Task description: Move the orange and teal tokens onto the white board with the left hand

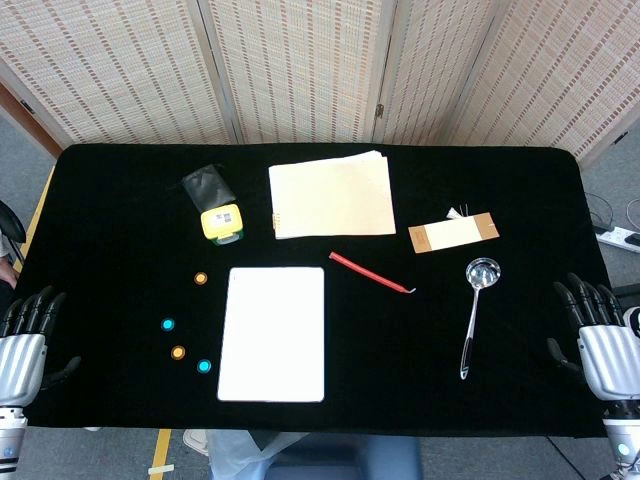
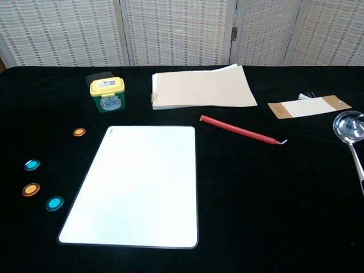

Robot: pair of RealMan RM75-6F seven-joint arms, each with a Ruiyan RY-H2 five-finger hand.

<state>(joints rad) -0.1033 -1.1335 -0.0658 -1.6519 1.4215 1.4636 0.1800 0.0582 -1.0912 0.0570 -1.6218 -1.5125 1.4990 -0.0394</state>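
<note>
On the black table [image 1: 120,200], you see the white board [image 1: 272,333] lying flat near the middle, its surface bare. Left of it lie 4 tokens, all off the board: 1 orange token [image 1: 201,278] furthest back, 1 teal token [image 1: 168,325] to the left, a 2nd orange token [image 1: 178,352] nearer, and a 2nd teal token [image 1: 204,366] nearest, closest to the board's left edge.

Your left hand [image 1: 25,345] hovers above the table's near-left corner, fingers apart and holding nothing; the right hand [image 1: 600,340] at the near-right corner does likewise. Both are cut off by the frame edge in the head view and absent from the chest view.

Beyond the board sit a yellow-lidded green container [image 1: 222,224] with a black pouch [image 1: 205,183] behind it; its contents cannot be made out. A manila folder [image 1: 333,195], a red candle [image 1: 370,272], a brown card sleeve [image 1: 453,233] and a steel ladle [image 1: 476,312] lie to the right, well apart from the tokens.
</note>
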